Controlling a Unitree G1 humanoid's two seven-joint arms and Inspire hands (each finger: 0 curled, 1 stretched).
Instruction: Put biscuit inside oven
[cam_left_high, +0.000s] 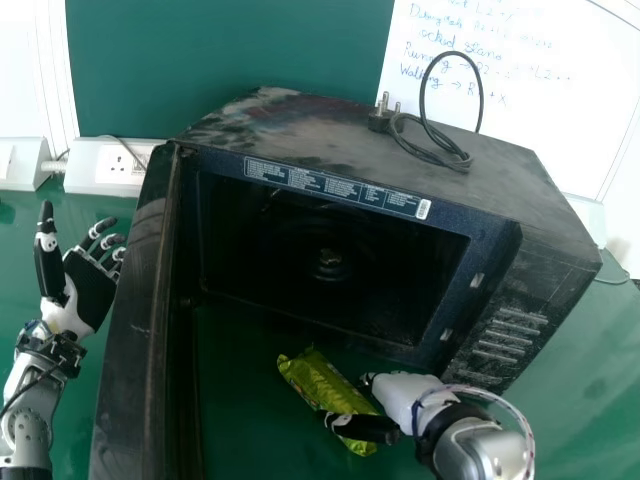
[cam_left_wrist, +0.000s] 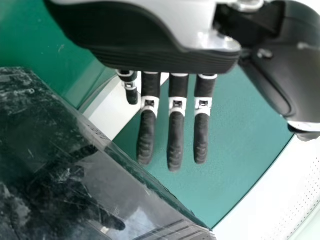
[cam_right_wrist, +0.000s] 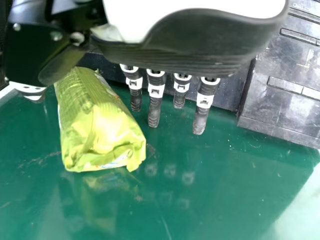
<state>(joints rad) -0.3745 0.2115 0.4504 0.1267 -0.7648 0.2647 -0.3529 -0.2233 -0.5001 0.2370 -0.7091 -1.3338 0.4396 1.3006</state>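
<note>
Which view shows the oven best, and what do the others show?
The head view, taking in the oven, its open door, inside and buttons together. The left wrist view shows part of the door; the right wrist view, some buttons.

Bright light glares on the whiteboard (cam_left_high: 560, 130) and table (cam_right_wrist: 295, 210); the oven cavity (cam_left_high: 400, 270) is dark.

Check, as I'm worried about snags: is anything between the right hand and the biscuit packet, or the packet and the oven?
Nothing visible separates the right hand from the biscuit packet. Between packet and cavity lies just the opening's lower edge; the open door stands off to the left.
</note>
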